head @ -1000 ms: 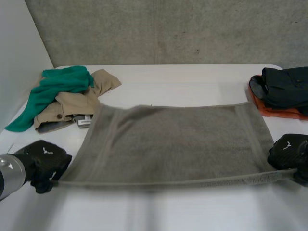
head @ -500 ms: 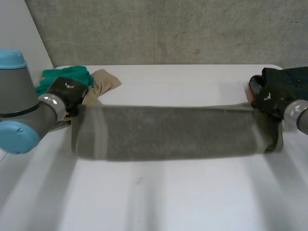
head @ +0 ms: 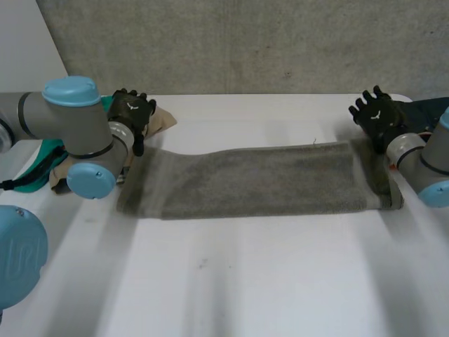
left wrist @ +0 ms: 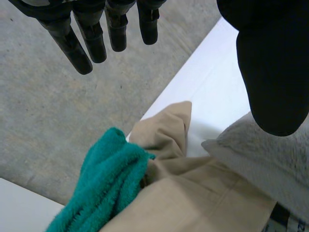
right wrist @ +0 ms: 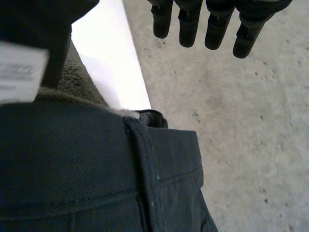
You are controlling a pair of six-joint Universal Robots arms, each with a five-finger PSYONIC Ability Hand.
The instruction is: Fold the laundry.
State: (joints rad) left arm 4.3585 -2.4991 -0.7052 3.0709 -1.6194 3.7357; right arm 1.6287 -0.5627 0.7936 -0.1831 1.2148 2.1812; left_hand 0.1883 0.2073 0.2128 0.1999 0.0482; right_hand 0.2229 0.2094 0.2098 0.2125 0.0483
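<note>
Head view: grey towel [head: 259, 179] lies between left hand [head: 132, 114] and right hand [head: 375, 116]

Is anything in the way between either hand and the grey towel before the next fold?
Nothing visible. The left hand hangs open by the left end of the towel, the right hand open by its right end. The tan garment and dark garment lie beside those ends, not across the towel.
</note>
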